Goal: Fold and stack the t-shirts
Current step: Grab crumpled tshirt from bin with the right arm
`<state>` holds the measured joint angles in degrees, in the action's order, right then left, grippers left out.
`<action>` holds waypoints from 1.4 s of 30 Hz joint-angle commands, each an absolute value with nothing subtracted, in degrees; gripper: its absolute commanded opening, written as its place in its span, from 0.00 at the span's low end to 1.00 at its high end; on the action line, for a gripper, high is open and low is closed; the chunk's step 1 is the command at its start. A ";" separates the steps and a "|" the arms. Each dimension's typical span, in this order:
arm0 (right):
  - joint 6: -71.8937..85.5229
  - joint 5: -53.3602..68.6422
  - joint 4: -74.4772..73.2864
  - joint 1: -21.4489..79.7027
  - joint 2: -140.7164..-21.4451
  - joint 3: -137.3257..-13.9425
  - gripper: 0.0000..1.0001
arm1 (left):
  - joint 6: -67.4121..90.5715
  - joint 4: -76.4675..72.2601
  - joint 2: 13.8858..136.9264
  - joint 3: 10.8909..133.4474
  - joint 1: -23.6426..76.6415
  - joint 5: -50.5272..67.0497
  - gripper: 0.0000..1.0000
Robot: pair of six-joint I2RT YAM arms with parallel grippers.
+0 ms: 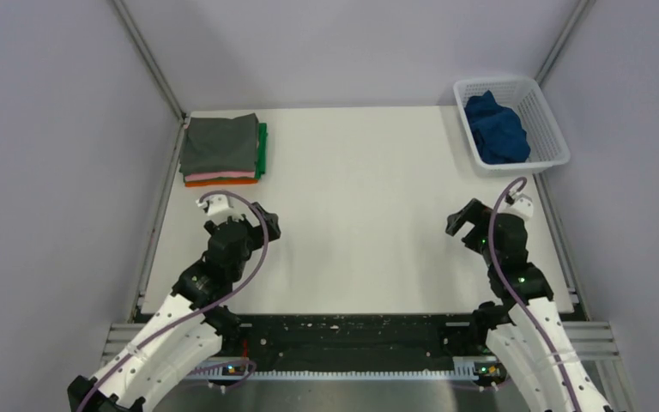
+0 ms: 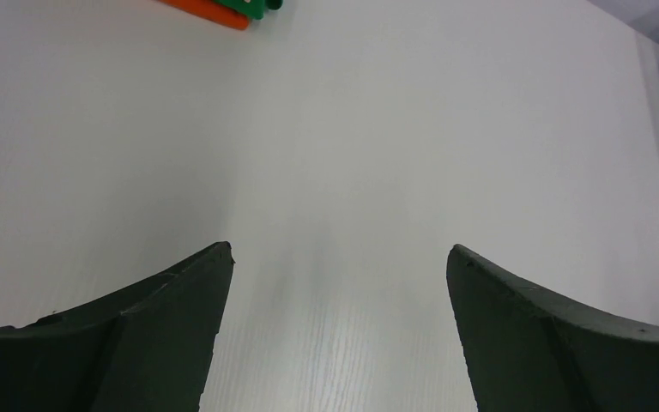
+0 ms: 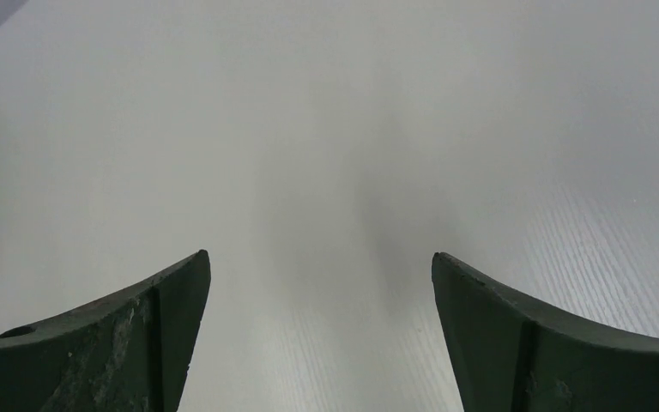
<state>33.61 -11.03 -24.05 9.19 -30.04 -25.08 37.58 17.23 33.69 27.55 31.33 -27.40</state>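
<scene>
Navy t-shirt (image 1: 496, 129) in white basket (image 1: 548, 129)

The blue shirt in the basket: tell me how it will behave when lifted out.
The blue shirt lies crumpled in soft folds, so it is probably floppy and will drape and unfurl from one pinch. It fills much of the white mesh basket, which looks light, so snagged cloth might drag or tip the basket.

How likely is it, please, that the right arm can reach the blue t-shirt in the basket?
Probably yes: the right gripper is open and empty, and the blue t-shirt lies uncovered in the open-topped basket nearby.
</scene>
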 commanded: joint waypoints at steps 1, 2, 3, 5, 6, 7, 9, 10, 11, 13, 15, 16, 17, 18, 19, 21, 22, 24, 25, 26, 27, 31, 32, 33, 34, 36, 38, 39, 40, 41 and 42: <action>30.75 -10.55 -21.14 8.91 -30.49 -32.44 0.99 | 37.82 15.79 33.18 29.28 31.28 -26.93 0.99; 29.72 -9.66 -19.72 8.94 -30.89 -33.37 0.99 | 38.13 16.63 33.36 29.60 31.22 -27.16 0.99; 28.50 -8.13 -17.80 8.95 -31.32 -34.39 0.99 | 38.46 17.45 33.68 29.99 31.25 -27.35 0.99; 26.81 -5.64 -13.48 8.89 -32.47 -36.44 0.99 | 38.61 18.70 34.22 30.83 31.29 -28.14 0.99; 25.81 -5.63 -11.25 8.91 -33.40 -37.38 0.99 | 38.84 19.32 34.58 31.30 31.22 -28.47 0.99; 24.77 -6.56 -8.66 8.88 -34.68 -38.63 0.99 | 38.87 19.63 34.89 31.51 31.23 -28.67 0.99; 23.22 -10.36 -6.84 8.84 -38.39 -42.57 0.99 | 38.94 19.50 35.26 31.49 31.26 -28.59 0.99; 22.27 -12.13 -6.72 8.92 -40.93 -44.61 0.99 | 38.95 19.25 35.48 31.27 31.25 -28.42 0.99; 21.47 -13.72 -6.79 8.88 -43.79 -46.85 0.99 | 38.85 18.98 35.72 31.10 31.24 -28.32 0.99; 19.55 -16.49 -7.36 8.83 -49.63 -51.50 0.99 | 38.76 18.57 36.48 31.04 31.29 -28.29 0.99; 17.68 -19.12 -9.17 8.35 -56.12 -56.85 0.99 | 38.68 18.51 37.44 31.17 31.24 -28.37 0.99; 17.16 -20.06 -10.55 7.78 -59.71 -60.02 0.99 | 38.71 18.69 37.86 31.38 31.27 -28.40 0.99; 16.64 -20.49 -11.69 7.18 -63.15 -62.88 0.99 | 38.83 18.88 38.35 31.52 31.28 -28.28 0.99; 16.12 -20.37 -12.63 6.60 -67.96 -65.96 0.99 | 38.86 18.96 38.89 31.61 31.24 -28.05 0.99; 15.29 -19.68 -13.32 5.94 -71.36 -68.57 0.99 | 38.98 18.94 39.17 31.62 31.24 -27.85 0.99; 14.38 -19.22 -15.18 4.56 -78.15 -74.33 0.99 | 38.92 18.72 39.71 31.55 31.28 -27.58 0.99; 14.65 -18.75 -16.21 3.23 -81.37 -77.21 0.99 | 38.88 18.74 39.82 31.51 31.24 -27.59 0.99; 16.86 -15.75 -17.65 -0.48 -87.68 -82.72 0.98 | 38.86 18.64 40.23 31.54 31.26 -27.78 0.99; 19.38 -13.66 -18.58 -3.07 -90.92 -85.85 0.98 | 38.79 18.51 40.40 31.47 31.26 -27.77 0.99; 21.45 -12.09 -20.03 -4.95 -94.67 -89.46 0.97 | 38.83 18.34 40.61 31.42 31.29 -27.77 0.99; 22.75 -10.38 -22.22 -6.71 -98.32 -93.10 0.96 | 38.81 18.15 40.79 31.36 31.28 -27.71 0.99; 25.62 -1.92 -26.99 -10.29 -113.33 -107.59 0.93 | 39.75 17.54 42.24 30.95 31.24 -29.33 0.99; 26.35 -1.78 -26.82 -10.48 -116.03 -109.86 0.92 | 39.86 17.50 42.67 30.86 31.26 -29.65 0.99; 26.71 -2.82 -26.47 -10.51 -119.05 -112.85 0.91 | 39.84 17.68 43.08 30.92 31.19 -29.71 0.99; 27.32 -4.24 -26.51 -10.48 -121.95 -115.26 0.91 | 39.83 17.74 43.40 30.95 31.16 -29.72 0.99; 28.01 -6.65 -26.63 -10.55 -127.58 -120.26 0.91 | 39.98 17.58 44.06 30.96 31.14 -29.72 0.99; 28.96 -9.08 -26.63 -10.63 -132.62 -124.50 0.91 | 39.93 17.17 44.77 30.90 31.14 -29.70 0.99; 29.26 -10.19 -26.55 -10.61 -134.91 -126.33 0.91 | 39.93 17.02 45.25 30.93 31.14 -29.75 0.99; 29.53 -11.05 -26.30 -10.61 -136.94 -127.80 0.90 | 40.06 16.89 45.59 30.89 31.15 -29.91 0.99; 29.84 -11.53 -25.74 -10.59 -139.58 -128.99 0.90 | 40.39 16.94 46.12 30.93 31.14 -30.23 0.99; 30.33 -11.48 -24.87 -10.63 -141.39 -129.85 0.89 | 40.77 16.92 46.50 30.94 31.13 -30.48 0.99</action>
